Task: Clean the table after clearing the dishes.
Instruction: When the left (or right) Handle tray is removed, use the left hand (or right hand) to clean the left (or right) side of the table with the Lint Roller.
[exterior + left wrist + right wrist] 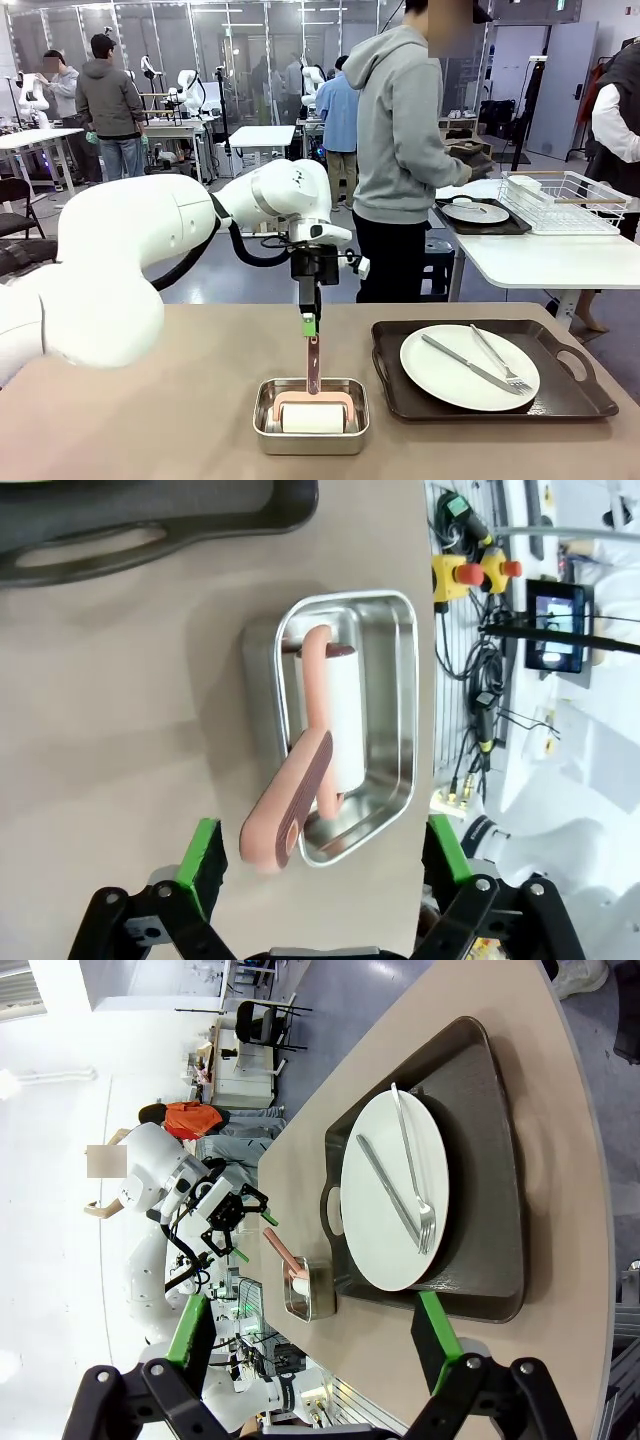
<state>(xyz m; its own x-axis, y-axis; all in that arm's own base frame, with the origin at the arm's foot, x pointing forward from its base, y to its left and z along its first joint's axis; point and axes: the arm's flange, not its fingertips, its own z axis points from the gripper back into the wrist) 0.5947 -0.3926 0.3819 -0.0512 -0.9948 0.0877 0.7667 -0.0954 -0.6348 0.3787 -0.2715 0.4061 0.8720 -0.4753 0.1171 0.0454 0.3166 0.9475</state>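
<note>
One tray (566,398) w/ plate (440,372) beside pan (262,422)

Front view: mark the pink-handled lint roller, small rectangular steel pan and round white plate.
Pink-handled lint roller (313,365), front view, handle.
Small rectangular steel pan (310,448), front view, near wall.
Round white plate (440,380), front view, bare near-left surface.

Steel pan (310,446) front-centre on desk (150,420), lint roller (313,418) in it; tray (572,396) right of pan; plate (440,377) on tray; knife (465,364), fork (496,356) on plate
</note>
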